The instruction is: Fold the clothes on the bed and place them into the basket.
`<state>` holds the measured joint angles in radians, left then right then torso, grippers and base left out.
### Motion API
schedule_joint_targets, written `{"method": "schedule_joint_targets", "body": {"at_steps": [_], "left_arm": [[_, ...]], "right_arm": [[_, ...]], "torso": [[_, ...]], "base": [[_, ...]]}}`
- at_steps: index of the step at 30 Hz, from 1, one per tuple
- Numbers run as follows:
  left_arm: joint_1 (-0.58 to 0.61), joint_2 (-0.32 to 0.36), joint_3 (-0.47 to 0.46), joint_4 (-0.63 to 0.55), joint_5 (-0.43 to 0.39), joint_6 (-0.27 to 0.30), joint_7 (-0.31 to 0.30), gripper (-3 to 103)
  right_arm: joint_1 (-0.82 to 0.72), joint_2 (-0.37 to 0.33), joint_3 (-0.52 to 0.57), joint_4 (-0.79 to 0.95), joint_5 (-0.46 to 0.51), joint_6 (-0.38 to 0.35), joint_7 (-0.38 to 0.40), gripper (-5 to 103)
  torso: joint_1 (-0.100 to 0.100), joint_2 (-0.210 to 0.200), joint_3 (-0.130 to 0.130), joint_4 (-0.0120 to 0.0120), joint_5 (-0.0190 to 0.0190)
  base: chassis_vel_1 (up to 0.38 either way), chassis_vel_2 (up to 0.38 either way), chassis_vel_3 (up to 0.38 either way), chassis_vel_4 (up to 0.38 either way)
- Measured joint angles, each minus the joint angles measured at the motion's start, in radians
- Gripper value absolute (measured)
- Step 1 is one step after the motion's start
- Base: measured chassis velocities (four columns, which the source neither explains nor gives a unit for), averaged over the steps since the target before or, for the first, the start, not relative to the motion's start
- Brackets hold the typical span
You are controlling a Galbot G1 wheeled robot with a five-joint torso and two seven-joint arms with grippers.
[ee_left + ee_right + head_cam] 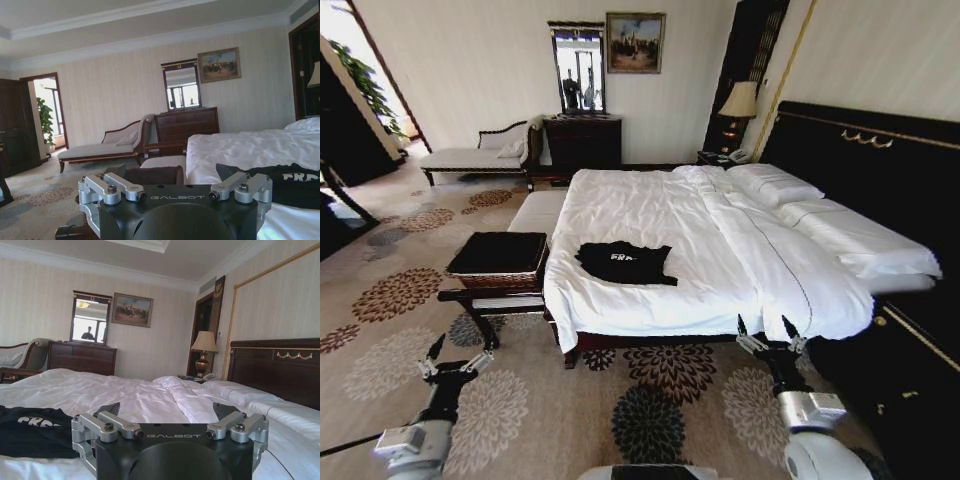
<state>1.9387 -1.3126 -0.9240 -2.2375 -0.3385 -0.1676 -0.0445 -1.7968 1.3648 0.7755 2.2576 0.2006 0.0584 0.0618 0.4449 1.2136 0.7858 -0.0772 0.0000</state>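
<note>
Flowery carpet (650, 400) covers the floor in front of the big bed (650, 215), with lots of free room on it. Its white duvet is soft and wrinkly. A black T-shirt (625, 262) lies crumpled near the bed's foot edge (its white letters are partly hidden in the folds). Just beside that edge sits the brown woven basket (498, 262) on a striped bench (535, 212). The left gripper (448, 353) and right gripper (767, 331) both point straight forward, held level, fingers spread apart and holding nothing. "GALBOT" is written on each.
</note>
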Motion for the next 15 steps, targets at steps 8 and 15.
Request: {"method": "schedule_joint_targets", "body": {"at_steps": [8,15], "left_arm": [[0.008,-0.018,0.005,-0.004,0.009,0.001,-0.006,100],[0.015,-0.022,0.002,-0.005,0.006,-0.001,-0.009,100]], "right_arm": [[0.002,-0.007,0.003,0.004,0.016,-0.017,0.018,100],[-0.003,-0.003,0.001,0.006,0.016,-0.026,0.031,100]], "torso": [[0.0,0.0,0.0,0.0,0.0],[0.0,0.0,0.0,0.0,-0.0001]], "base": [[0.0,0.0,0.0,0.0],[0.0,0.0,0.0,0.0]]}}
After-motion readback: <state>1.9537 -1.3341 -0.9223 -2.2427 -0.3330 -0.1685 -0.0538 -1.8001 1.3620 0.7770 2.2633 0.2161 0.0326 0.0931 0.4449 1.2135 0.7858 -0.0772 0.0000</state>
